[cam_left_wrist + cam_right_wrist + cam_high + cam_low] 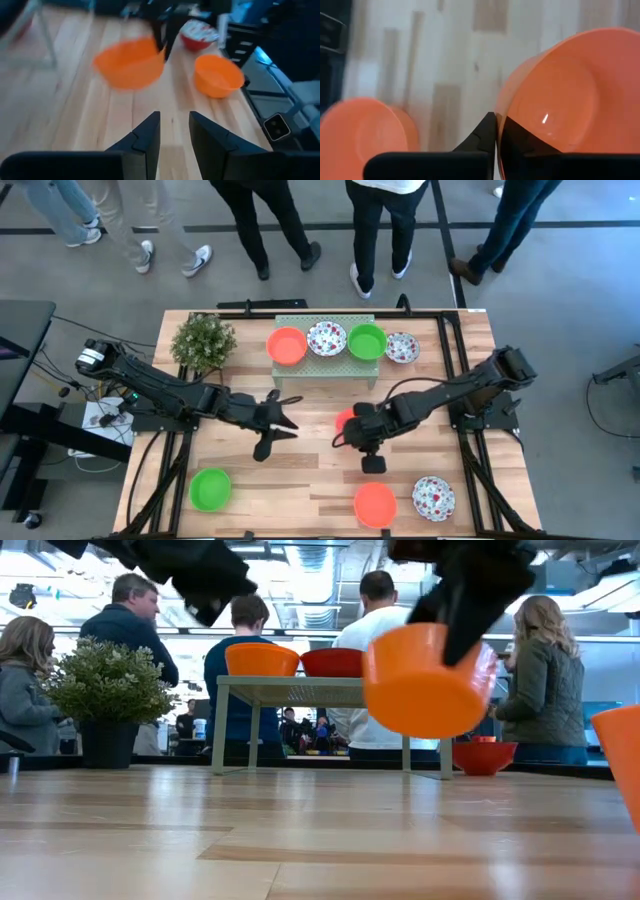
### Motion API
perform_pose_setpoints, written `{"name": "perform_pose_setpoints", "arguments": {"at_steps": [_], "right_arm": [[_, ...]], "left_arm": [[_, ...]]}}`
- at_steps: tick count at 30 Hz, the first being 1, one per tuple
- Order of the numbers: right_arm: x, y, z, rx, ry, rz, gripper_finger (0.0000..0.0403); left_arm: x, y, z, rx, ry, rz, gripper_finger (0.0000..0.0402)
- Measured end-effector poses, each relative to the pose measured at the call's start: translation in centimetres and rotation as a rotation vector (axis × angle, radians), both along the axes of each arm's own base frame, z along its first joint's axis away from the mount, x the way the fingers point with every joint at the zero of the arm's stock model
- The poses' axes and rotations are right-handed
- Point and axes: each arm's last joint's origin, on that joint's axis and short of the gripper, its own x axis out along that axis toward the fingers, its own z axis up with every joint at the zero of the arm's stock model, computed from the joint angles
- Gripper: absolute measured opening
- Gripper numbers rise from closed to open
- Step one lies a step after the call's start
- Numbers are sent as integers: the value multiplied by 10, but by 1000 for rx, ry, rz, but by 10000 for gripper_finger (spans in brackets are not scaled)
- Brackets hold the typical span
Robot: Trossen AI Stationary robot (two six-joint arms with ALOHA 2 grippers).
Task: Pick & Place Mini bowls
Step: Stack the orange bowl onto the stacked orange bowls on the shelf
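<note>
From above, my right hand (352, 427) sits mid-counter (300, 480), clenched on an orange bowl (345, 420). Level view: that bowl (425, 680) hangs tilted, clear of the wood. My left hand (174, 131), released, faces it nearby.

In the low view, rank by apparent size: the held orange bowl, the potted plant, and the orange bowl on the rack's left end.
1. Potted plant.
2. Held orange bowl, which may be inflated by nearness to the camera.
3. Rack orange bowl.
</note>
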Motion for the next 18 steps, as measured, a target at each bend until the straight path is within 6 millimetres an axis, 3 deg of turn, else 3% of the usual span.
{"name": "perform_pose_setpoints", "arguments": {"at_steps": [5, 11, 18], "right_arm": [[11, 4, 1, 39, -92, 59, 5], [21, 3, -13, 26, -42, 60, 2], [62, 12, -11, -25, -54, 187, 5]], "left_arm": [[2, 0, 4, 75, -67, -42, 104], [2, -1, 6, 77, -85, -51, 104], [5, -4, 1, 146, -98, -169, 104]]}}
